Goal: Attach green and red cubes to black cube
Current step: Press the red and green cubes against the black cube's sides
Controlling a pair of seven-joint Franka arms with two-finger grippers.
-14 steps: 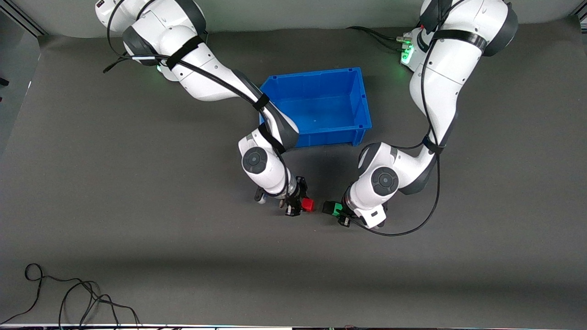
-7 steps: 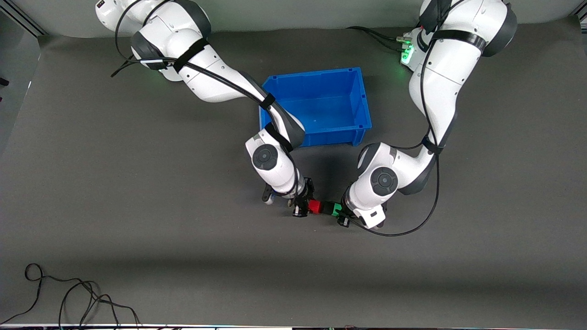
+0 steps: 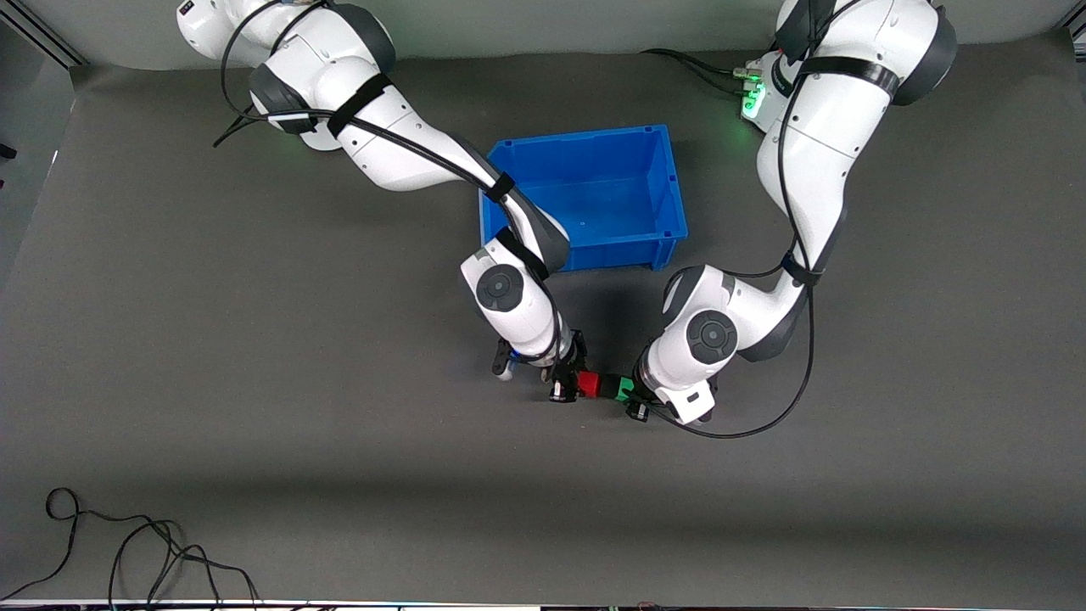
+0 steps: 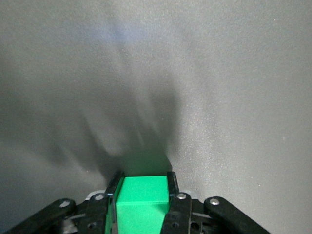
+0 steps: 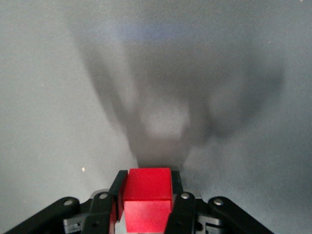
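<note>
1. The right gripper (image 3: pixel 567 383) is clamping the red cube (image 3: pixel 589 384), and in the right wrist view that cube (image 5: pixel 146 195) is sitting squarely between the two fingers (image 5: pixel 117 195).
2. The left gripper (image 3: pixel 635 397) is clenched on the green cube (image 3: pixel 625 389); the left wrist view shows the green cube (image 4: pixel 142 201) pinched from both sides.
3. The black cube (image 3: pixel 607 387) is sitting between the two coloured cubes, nearer to the front camera than the blue bin (image 3: pixel 669 229) and a short way from its front wall.
4. The three cubes are forming one row running along the table from the right arm's end toward the left arm's end: red, black, green, seemingly touching face to face.
5. Each gripper is facing the black cube head-on from its own end, so any further press would be running along that row.
6. The cubes are looking plain, matte and equal in size; the black one is showing between the other two.
</note>
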